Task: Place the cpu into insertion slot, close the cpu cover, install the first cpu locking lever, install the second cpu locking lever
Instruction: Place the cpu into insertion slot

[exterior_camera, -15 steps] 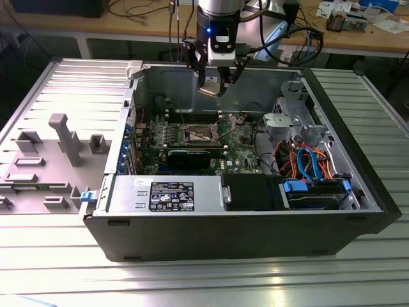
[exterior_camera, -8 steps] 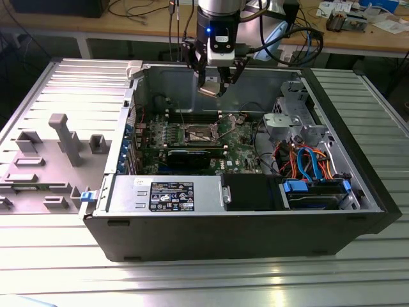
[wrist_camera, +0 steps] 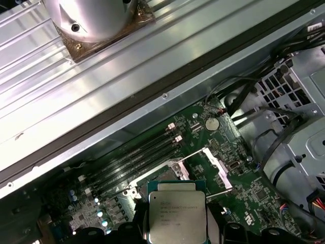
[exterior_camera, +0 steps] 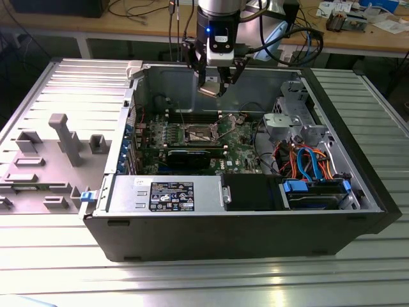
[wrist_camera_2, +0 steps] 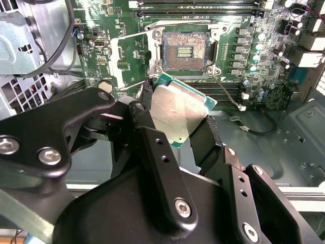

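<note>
My gripper [exterior_camera: 213,87] hangs inside the open computer case, shut on the cpu [exterior_camera: 210,91], a small square chip with a silvery metal top. In the second wrist view the cpu [wrist_camera_2: 180,112] [wrist_camera: 176,213] sits tilted between the black fingers [wrist_camera_2: 148,119], held by two opposite edges. The insertion slot [wrist_camera_2: 184,51] [exterior_camera: 202,134] lies bare on the green motherboard below, a little apart from the chip. Beside the slot the cpu cover [wrist_camera_2: 116,63] [wrist_camera: 218,168], a thin silvery frame, stands swung open. Thin wire levers stick up around the slot.
The case's metal walls [exterior_camera: 179,77] surround the board. A black card [exterior_camera: 192,157] and power supply [exterior_camera: 166,195] lie nearer the front. A drive cage with blue and orange cables [exterior_camera: 307,163] fills the exterior view's right. Grey fixture blocks [exterior_camera: 64,137] stand outside on the exterior view's left.
</note>
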Controlling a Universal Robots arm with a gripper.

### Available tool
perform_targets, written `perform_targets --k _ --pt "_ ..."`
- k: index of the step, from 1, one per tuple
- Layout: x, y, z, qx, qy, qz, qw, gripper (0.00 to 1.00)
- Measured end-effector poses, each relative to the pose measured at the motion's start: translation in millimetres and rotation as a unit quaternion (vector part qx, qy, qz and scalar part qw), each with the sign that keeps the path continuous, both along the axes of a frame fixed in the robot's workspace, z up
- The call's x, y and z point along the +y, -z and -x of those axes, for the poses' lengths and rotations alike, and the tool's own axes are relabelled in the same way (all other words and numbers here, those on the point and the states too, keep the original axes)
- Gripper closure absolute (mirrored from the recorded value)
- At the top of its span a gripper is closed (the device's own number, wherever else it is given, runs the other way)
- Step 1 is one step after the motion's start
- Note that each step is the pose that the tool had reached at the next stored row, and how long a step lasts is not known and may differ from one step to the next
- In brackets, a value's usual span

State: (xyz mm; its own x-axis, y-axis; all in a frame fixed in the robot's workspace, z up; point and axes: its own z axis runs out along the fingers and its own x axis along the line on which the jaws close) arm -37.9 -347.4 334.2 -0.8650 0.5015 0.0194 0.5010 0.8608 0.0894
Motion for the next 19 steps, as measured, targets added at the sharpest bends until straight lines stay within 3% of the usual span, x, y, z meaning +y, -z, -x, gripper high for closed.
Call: perform_targets --k 19 --pt "0.0 0.0 0.0 0.0 0.02 0.0 0.99981 0.45"
